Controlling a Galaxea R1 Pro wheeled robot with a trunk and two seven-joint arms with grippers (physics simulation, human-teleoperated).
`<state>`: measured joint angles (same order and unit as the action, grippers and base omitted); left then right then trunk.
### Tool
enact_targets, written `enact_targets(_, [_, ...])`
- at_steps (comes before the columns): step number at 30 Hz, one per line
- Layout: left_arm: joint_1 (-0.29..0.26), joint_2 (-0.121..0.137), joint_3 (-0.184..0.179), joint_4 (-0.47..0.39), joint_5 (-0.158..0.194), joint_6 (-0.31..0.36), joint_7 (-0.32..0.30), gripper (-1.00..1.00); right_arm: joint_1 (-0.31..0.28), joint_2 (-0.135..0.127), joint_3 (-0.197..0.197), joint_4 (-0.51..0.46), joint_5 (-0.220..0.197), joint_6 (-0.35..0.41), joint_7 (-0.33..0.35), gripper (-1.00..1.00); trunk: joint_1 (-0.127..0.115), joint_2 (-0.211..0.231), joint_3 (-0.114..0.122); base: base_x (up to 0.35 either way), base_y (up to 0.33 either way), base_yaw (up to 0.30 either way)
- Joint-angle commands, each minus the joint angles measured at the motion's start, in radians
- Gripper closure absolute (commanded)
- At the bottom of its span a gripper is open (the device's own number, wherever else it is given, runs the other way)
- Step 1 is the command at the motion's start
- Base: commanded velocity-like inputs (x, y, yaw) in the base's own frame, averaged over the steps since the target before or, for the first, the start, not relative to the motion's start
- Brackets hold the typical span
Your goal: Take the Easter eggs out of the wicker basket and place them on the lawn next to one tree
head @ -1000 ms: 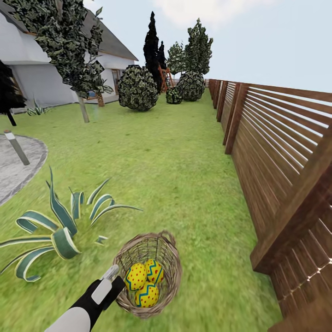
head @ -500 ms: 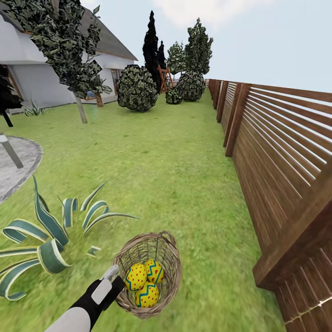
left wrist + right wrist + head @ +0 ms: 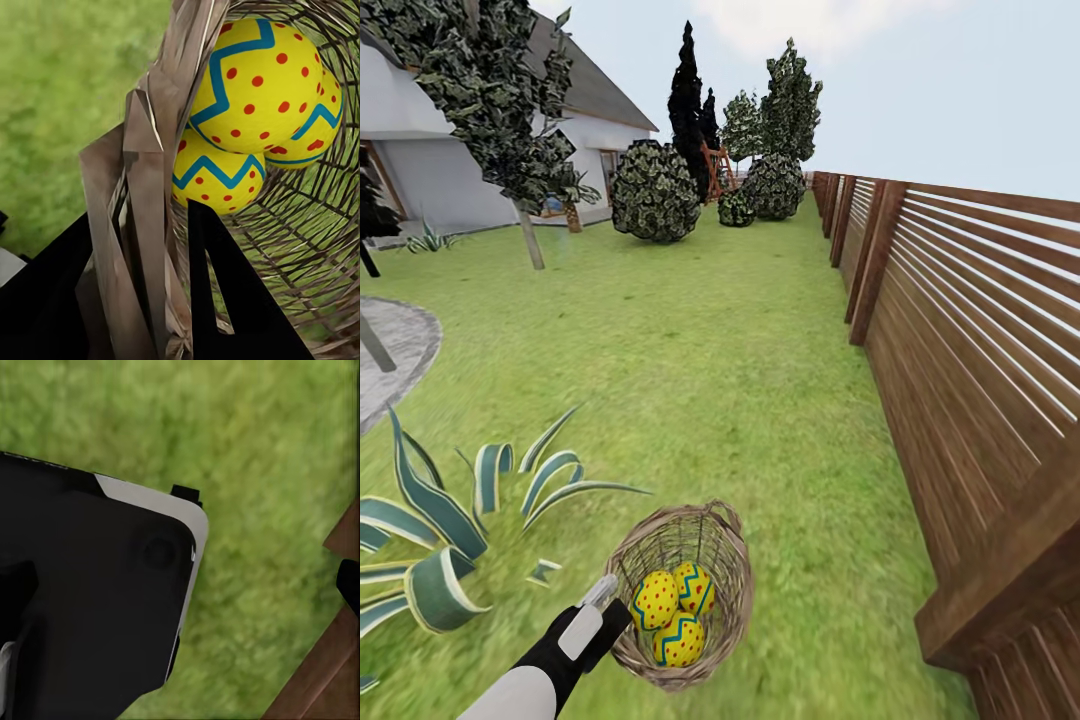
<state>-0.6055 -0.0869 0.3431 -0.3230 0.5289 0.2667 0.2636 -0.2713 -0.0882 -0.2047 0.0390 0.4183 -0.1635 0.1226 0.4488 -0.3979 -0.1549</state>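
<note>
- Wicker basket (image 3: 682, 590): round, brown, woven, with a small loop handle at its far rim; lower centre of the head view, raised over the lawn (image 3: 740, 380). Its wall runs down the middle of the left wrist view (image 3: 150, 225).
- Contents: three Easter eggs (image 3: 674, 608), yellow with red dots and a blue zigzag band, packed together and touching at the basket's bottom. In the left wrist view they cluster at the upper right (image 3: 255, 82), one large and near, one below it, one partly hidden behind.
- Left gripper (image 3: 603, 598): lower left of the head view, at the basket's near-left rim. In the left wrist view (image 3: 161, 300) its dark fingers (image 3: 225, 300) stand one inside and one outside the wall, clenched on the wicker.
- Right gripper: the right wrist view gives a dark tip at the right edge only; its finger state cannot be told. A black and white robot body panel (image 3: 97, 592) covers the left half of that view, grass beyond.
- Striped agave plant (image 3: 450, 520): lower left of the head view, just beside the basket.
- Slatted wooden fence (image 3: 970, 360): along the right side.
- Tree (image 3: 500, 100): pale trunk, dark leaf clumps, upper left, well apart from the basket.
- White house (image 3: 430, 170): upper left, behind the tree.
- Grey patio (image 3: 395, 350): left edge.
</note>
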Motion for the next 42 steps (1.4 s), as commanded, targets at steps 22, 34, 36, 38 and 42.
enact_targets(22, [0.000,-0.001,0.001,-0.003,0.014,0.003,0.006,1.00,-0.002,-0.001,-0.008,0.004,0.007,-0.006,0.002,-1.00,0.001,-0.002,-0.002,0.328,-0.094,0.000])
enact_targets(34, [0.000,-0.001,0.001,-0.003,0.014,0.003,0.006,1.00,-0.002,0.002,-0.008,0.003,0.007,-0.007,0.001,-1.00,0.001,-0.002,-0.002,0.328,-0.083,0.085])
enact_targets(36, [0.000,-0.001,0.001,-0.003,0.014,0.003,0.006,1.00,-0.002,0.001,-0.008,0.003,0.006,-0.007,0.002,-1.00,0.001,-0.002,-0.002,0.328,-0.079,0.032])
enact_targets(38, [0.000,-0.001,0.001,-0.004,0.014,0.003,0.006,1.00,-0.002,0.000,-0.008,0.003,0.006,-0.007,0.002,-1.00,0.001,-0.002,-0.002,0.328,-0.079,0.005])
enact_targets(42, [0.000,-0.001,0.001,-0.003,0.014,0.003,0.006,1.00,-0.002,-0.003,-0.008,0.004,0.007,-0.007,0.002,-1.00,0.001,-0.002,-0.002,0.328,-0.079,0.000])
